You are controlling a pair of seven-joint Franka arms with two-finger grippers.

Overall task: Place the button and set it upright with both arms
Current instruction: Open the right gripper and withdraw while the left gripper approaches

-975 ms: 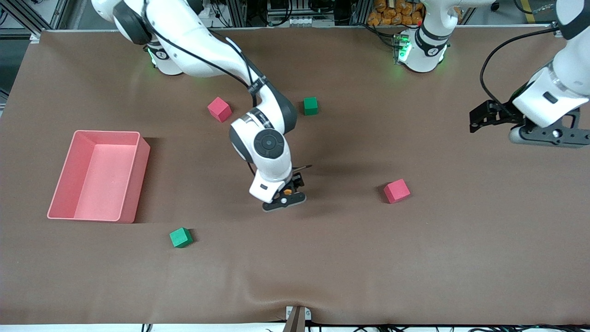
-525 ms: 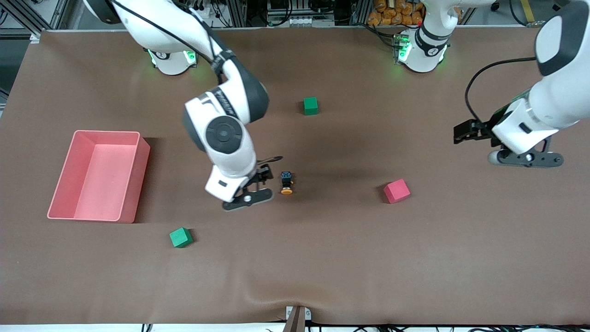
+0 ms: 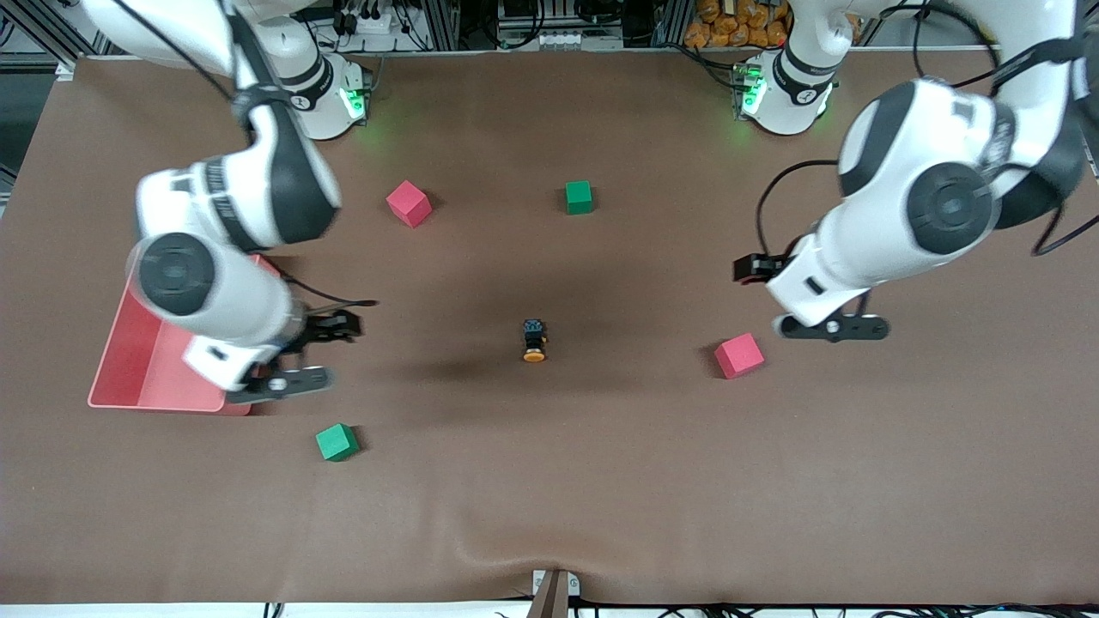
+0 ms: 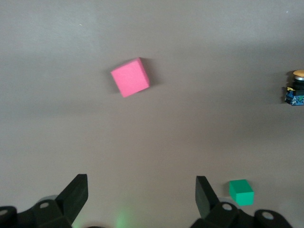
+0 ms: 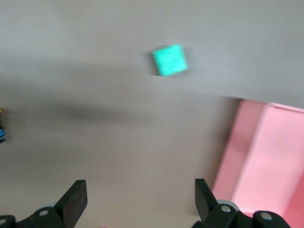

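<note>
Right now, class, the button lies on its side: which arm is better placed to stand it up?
Probably the left. The left pincer hangs open by the red cube, the button visible to its wrist camera. The right pincer, open, is beside the pink bin.

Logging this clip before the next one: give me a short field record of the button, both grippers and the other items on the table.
button: lying on its side mid-table, orange cap toward the front camera, untouched
right gripper: open, empty, beside the pink bin
left gripper: open, empty, above the nearer red cube
other items: second red cube, two green cubes
</note>
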